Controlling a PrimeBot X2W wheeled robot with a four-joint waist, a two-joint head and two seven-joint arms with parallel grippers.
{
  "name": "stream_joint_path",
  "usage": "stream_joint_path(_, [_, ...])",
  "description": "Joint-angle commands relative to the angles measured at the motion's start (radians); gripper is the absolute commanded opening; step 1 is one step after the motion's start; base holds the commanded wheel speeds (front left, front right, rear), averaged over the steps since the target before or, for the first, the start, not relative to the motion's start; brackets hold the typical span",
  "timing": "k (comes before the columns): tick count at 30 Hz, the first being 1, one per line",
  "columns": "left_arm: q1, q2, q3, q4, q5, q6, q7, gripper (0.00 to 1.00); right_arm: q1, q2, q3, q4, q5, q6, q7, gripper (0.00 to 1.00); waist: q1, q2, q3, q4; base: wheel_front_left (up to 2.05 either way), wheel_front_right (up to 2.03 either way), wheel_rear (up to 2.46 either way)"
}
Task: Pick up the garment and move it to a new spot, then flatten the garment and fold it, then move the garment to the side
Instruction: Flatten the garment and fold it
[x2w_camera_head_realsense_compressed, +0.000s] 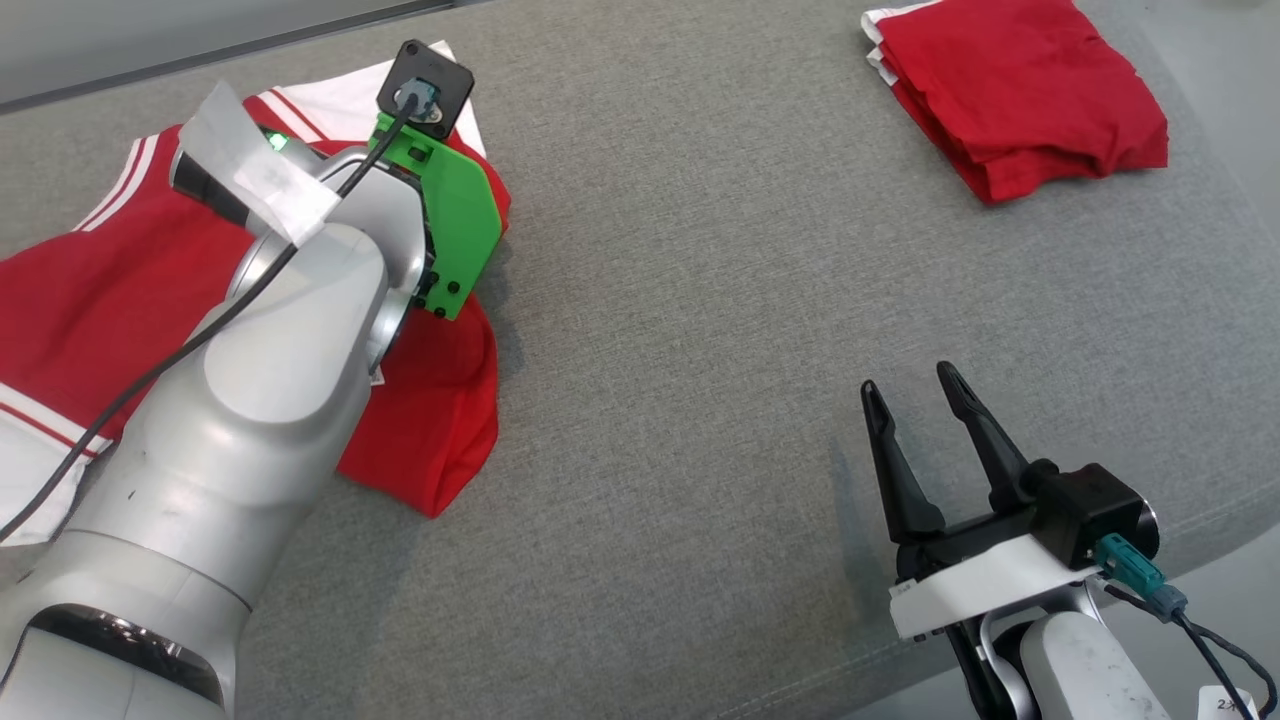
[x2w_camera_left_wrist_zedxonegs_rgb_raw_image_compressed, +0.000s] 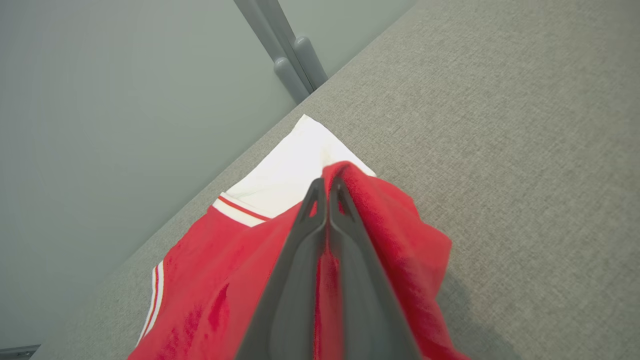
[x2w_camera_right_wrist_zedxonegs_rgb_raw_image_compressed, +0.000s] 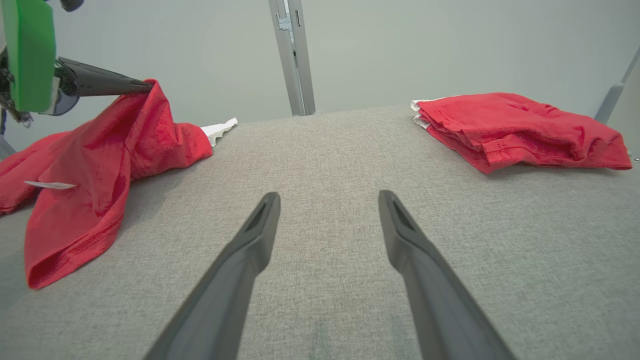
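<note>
**Left hand pinches the garment; free bench lies to its right**

The left hand (x2w_camera_left_wrist_zedxonegs_rgb_raw_image_compressed: 327, 182) is closed, its fingers pressed together on a fold of the red garment (x2w_camera_head_realsense_compressed: 100, 290). In the right wrist view that fold is drawn up into a peak at the fingertips, while the rest of the cloth drapes down onto the bench (x2w_camera_head_realsense_compressed: 700, 350). The garment sits at the robot's left end of the bench, with a white panel (x2w_camera_left_wrist_zedxonegs_rgb_raw_image_compressed: 295, 170) reaching close to the far edge. From the pinch, most of the cloth trails toward the robot's left and toward its body, so its long axis seems to run from the far edge back to the near left corner.

The right hand (x2w_camera_head_realsense_compressed: 906, 378) hovers low over bare bench on the right, fingers spread wide and holding nothing. It is well apart from the garment. A folded red pile (x2w_camera_head_realsense_compressed: 1020, 90) lies at the far right.

The coming move likely turns on one relation: the open stretch of bench lies to the right of the pinch, between the garment and the pile. The left arm is the nearer one and already holds the cloth. A carry rightward would probably drag the trailing part behind it, and since only one point is held, the cloth may land bunched.
</note>
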Motion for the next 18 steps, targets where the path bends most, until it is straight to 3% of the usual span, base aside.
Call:
stream_joint_path(1, [0.004,-0.001,0.003,0.023,-0.004,0.002,-0.018,1.00,-0.003,-0.001,-0.003,0.003,0.004,-0.001,-0.003,1.00,0.0000,-0.0001,0.004,-0.034,0.00,0.00,0.00])
stream_joint_path(9, [-0.033,-0.077,-0.018,0.120,-0.016,-0.052,-0.125,1.00,0.021,-0.001,-0.026,0.001,-0.003,-0.001,-0.003,1.00,0.0000,-0.0001,0.007,-0.003,0.00,0.00,0.00])
stream_joint_path(18, [0.009,-0.145,0.009,-0.018,-0.088,-0.050,-0.270,1.00,-0.005,-0.002,-0.090,-0.035,-0.051,-0.001,-0.003,1.00,0.0000,-0.0001,-0.009,0.113,0.00,0.00,0.00])
